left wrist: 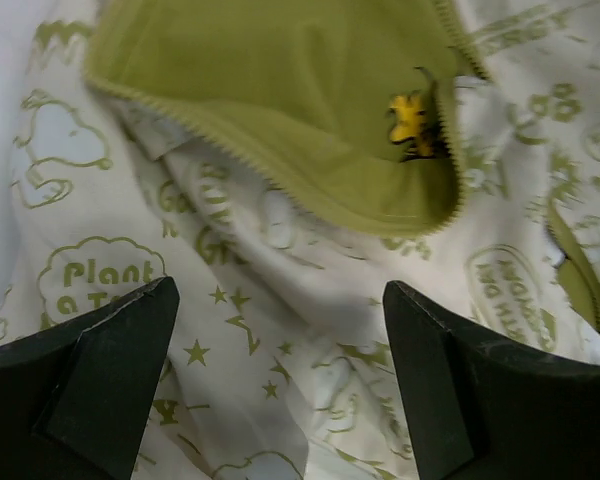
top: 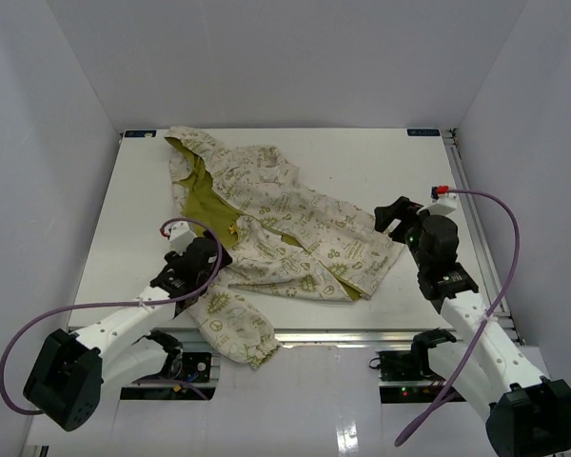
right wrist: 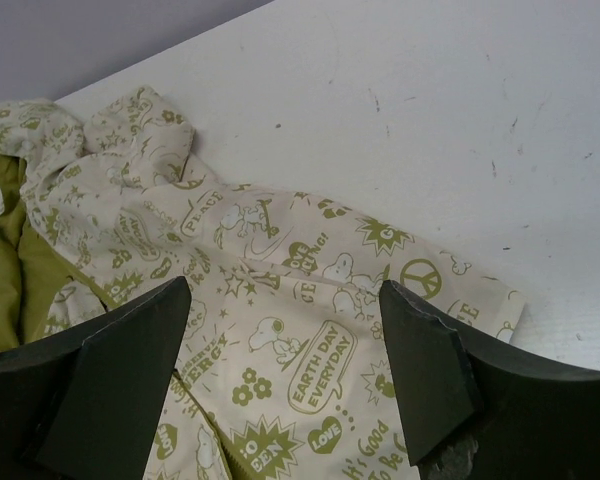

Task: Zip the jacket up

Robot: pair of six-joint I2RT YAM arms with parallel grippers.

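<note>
Fabric of the jacket (top: 285, 228) sprawls slantwise across the counter (top: 381, 162), with the hood toward the far-left corner, the hem toward the right edge, and one sleeve (top: 238, 333) draping over the near edge. Its long axis runs from hood to hem, and by my reading the zip line runs with it. The left fingers (left wrist: 100, 370) are spread wide with nothing between them, poised above printed cloth. The yellow zipper pull (left wrist: 410, 120) lies just beyond them and a little to the right, beside the toothed rim of the olive lining (left wrist: 280, 80), which is laid open toward the hood. The right fingers (right wrist: 110, 380) are likewise spread and empty, over the hem end. The left arm is clearly nearer the pull, so it looks best placed to take it, with the right pinning the hem while the pull travels hoodward.
</note>
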